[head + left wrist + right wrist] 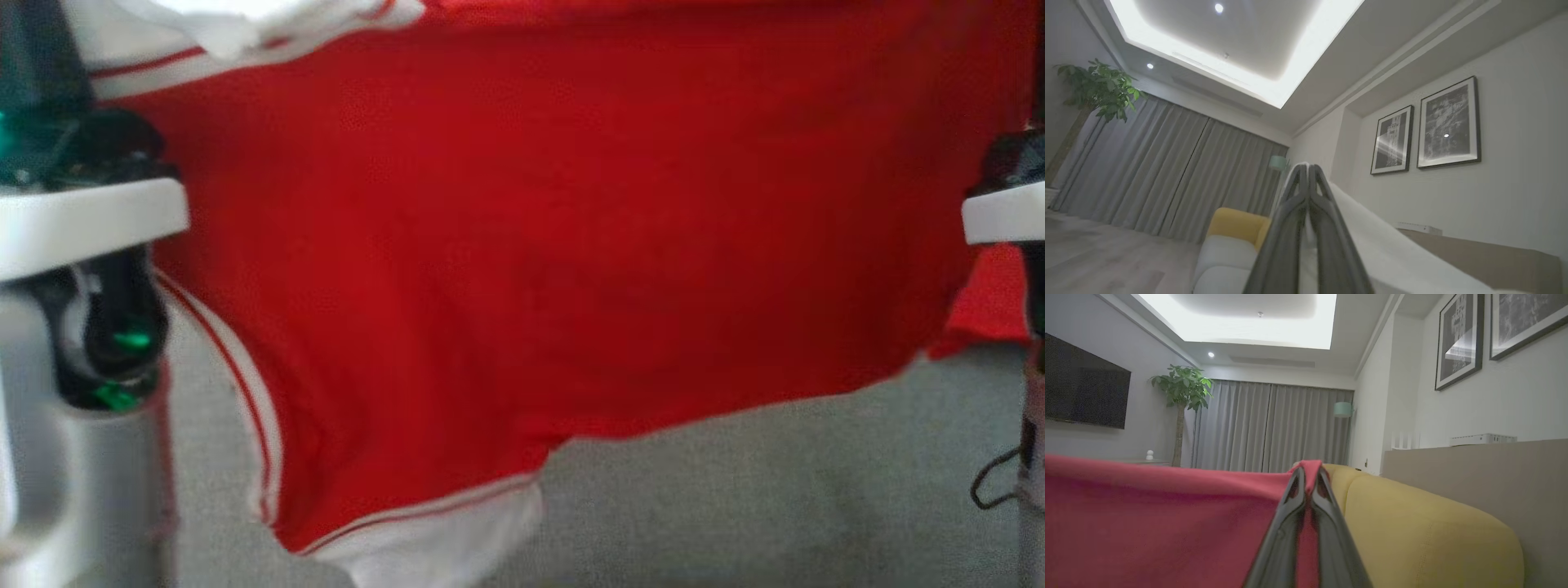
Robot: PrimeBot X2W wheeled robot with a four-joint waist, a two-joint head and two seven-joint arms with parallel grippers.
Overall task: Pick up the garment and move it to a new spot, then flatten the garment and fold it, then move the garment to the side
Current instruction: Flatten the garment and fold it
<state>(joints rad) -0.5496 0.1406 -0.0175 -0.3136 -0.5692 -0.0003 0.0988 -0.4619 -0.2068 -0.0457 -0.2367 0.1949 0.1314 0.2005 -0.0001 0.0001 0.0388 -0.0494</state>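
The garment, red with white striped trim, hangs in the air, spread wide between the two arms. Its top edge runs across the upper part of the head view and its lower hem sags clear above a grey surface. It seems to be held this way, by two far-apart points on its upper edge, so that its own weight pulls the cloth flat before it is laid down at a new spot. The carrying step looks under way, with flattening and folding not yet begun.

The left tool has its fingers pressed together on a white part of the garment, which drapes away to the right in the left wrist view. The right tool is likewise pinched shut on a fold of red cloth that peeks out over its tips and stretches off to the left. Both tools point upward toward the ceiling. A yellow sofa sits beyond them.
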